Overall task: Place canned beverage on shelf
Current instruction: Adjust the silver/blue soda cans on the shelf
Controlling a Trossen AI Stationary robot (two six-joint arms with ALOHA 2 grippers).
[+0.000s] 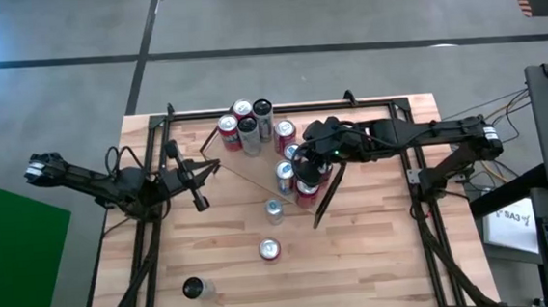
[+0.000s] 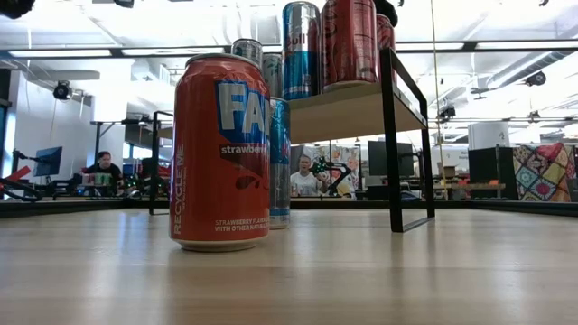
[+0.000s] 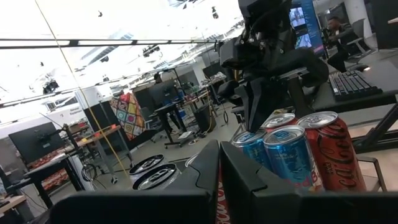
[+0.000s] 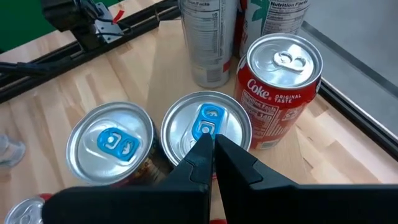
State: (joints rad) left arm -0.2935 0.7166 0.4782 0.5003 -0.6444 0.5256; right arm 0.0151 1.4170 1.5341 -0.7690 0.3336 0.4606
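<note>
The shelf [image 2: 348, 108] is a light-wood plank on a thin black frame and carries several cans. Among them are a blue-tabbed can [image 4: 205, 127], a second one [image 4: 112, 143] and a red Coke can [image 4: 280, 93]. My right gripper [image 4: 212, 144] is shut, and its tips stand right over the first can's top [image 1: 306, 175]. My left gripper [image 1: 199, 193] is shut at the table's left and points at the shelf's cans [image 3: 289, 155] from a distance. A red strawberry can [image 2: 221, 149] stands upright on the tabletop near the front. My right gripper comes slanting down from the table's right side, its shut fingertips [image 4: 202, 149] over the top of the blue-tabbed can near its tab [image 4: 208, 118]. Whether they touch the top I cannot tell. The can stands upright among the others.
A cluster of several cans [image 1: 245, 126] stands at the table's far edge. On the tabletop stand a small blue can [image 1: 273, 209], the red can [image 1: 269, 250] and a dark can [image 1: 196, 289] at the front left. Black frame rails [image 1: 149, 240] run along the table's sides.
</note>
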